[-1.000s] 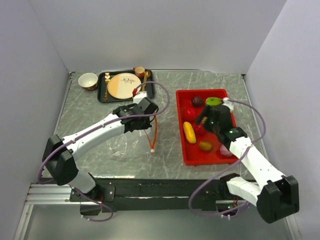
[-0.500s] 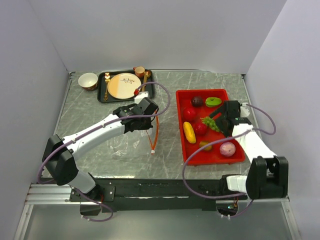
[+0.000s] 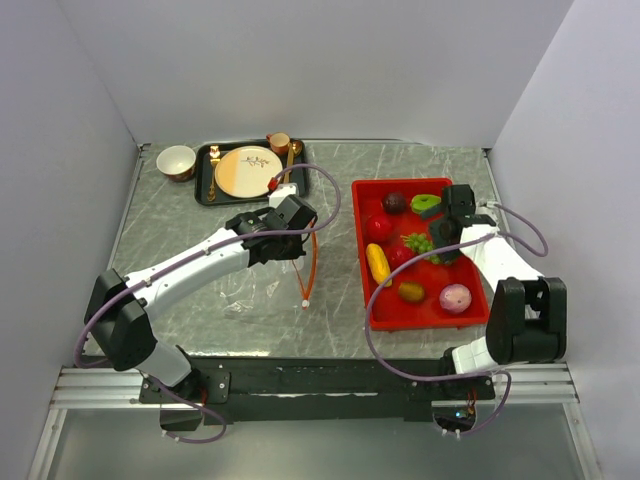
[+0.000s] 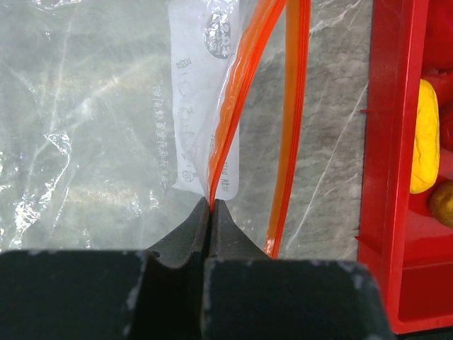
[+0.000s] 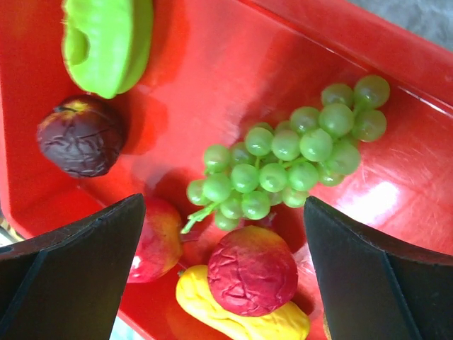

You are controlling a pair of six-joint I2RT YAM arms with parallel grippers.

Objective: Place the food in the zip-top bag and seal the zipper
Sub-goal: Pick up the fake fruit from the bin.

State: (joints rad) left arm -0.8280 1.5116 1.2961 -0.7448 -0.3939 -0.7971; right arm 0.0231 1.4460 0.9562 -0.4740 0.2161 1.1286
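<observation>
Right arm, change: over the last second it has shifted a little and turned over the grapes in the red tray (image 4: 386,142), with the arm reaching in from the right.
Right gripper (image 5: 223,202): its jaws have spread as wide as they go and hold nothing. It hangs over the grape bunch (image 5: 283,159), which shows between the two fingers, untouched.
Left gripper (image 4: 211,207): unchanged, clamped tight on one lip of the zipper (image 4: 230,120). The other lip runs just beside it but apart, so the mouth is parted.
Zip-top bag (image 4: 92,142): mouth held up off the table (image 3: 170,215) by the left gripper, the rest lying below, left of the tray, in the same place as before, with nothing in it.
Food: all in the tray, namely the grapes, yellow oblong piece (image 3: 378,264), dark purple piece (image 5: 81,136), green piece (image 5: 106,42), red round piece (image 5: 251,269), brownish-orange piece (image 3: 411,292) and pink-purple piece (image 3: 455,297).
Meaning for the task: this is probably a fresh line-up for a first pick, likely the grapes. Loading has not begun and sealing is far off.
Hidden: from overhead, the left fingers sit under their own wrist, and the clear bag barely shows against the table.
Cut off: the right wrist view shows a second red round piece (image 5: 159,241) half behind a finger, and the yellow piece is cropped at the bottom edge.
Unclear: how wide the mouth gapes cannot be told, and the print on the bag's label is too blurred to read.
</observation>
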